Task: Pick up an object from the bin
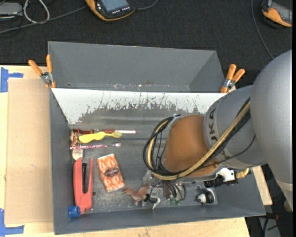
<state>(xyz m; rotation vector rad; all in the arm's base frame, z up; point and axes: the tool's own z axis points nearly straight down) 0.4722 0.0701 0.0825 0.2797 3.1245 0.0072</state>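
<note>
My gripper [158, 192] is low in the bin near the front wall, right of the middle, under the arm's orange cover. A small brown figure [134, 194] lies on the floor just left of the gripper, touching or nearly touching it. An orange-brown flat packet [110, 172] with a dark round mark lies a little further left. To the gripper's right, by the front wall, sits a small white and black thing [205, 197].
A red long-handled tool [82, 184] with a blue end [73, 212] lies along the left wall. A yellow brush-like thing [95, 138] and thin sticks lie at the back left. The arm covers the right half of the bin.
</note>
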